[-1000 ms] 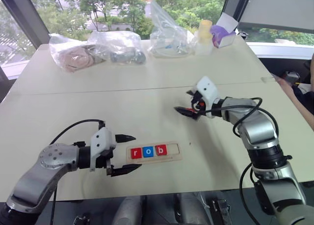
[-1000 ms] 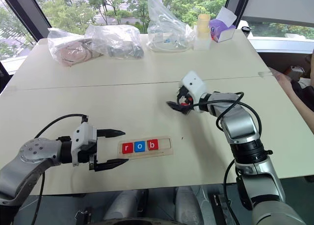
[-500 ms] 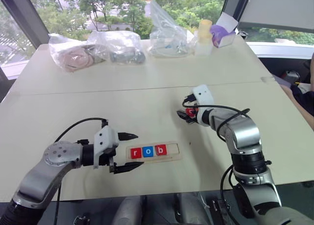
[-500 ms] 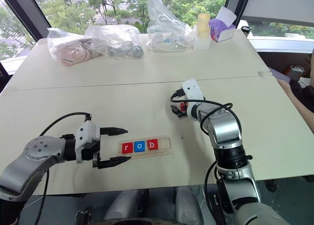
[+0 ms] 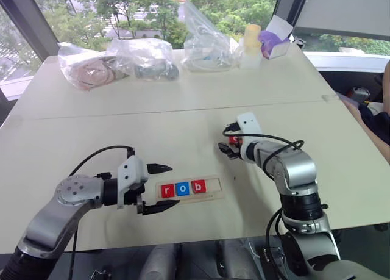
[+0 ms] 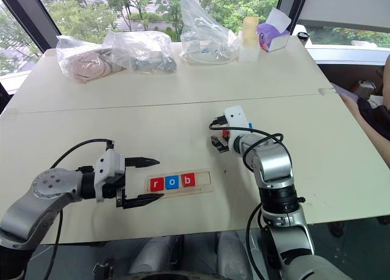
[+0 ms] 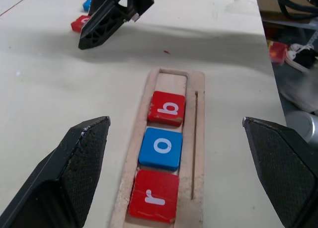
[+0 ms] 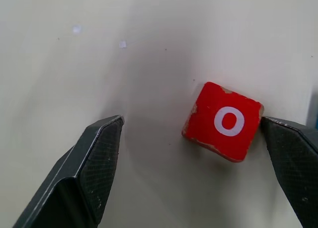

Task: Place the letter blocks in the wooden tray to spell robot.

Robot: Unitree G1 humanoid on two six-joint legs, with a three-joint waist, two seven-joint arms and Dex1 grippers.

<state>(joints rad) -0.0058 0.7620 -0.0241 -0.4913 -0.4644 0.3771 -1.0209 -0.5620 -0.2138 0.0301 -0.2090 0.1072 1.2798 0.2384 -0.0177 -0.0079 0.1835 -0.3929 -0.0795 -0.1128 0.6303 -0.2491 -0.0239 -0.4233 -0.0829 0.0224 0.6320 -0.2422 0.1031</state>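
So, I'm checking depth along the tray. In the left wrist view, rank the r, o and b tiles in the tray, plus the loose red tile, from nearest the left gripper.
1. r tile, tray's near end.
2. Blue o tile, middle.
3. b tile, beyond it.
4. Loose red tile, out on the table under the right gripper.

2 head eyes overlook the table (image 5: 183,109); wrist cameras look close.

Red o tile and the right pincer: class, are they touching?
Cannot tell. In the right wrist view the red o tile lies between the open right pincer, its corner right at one finger.
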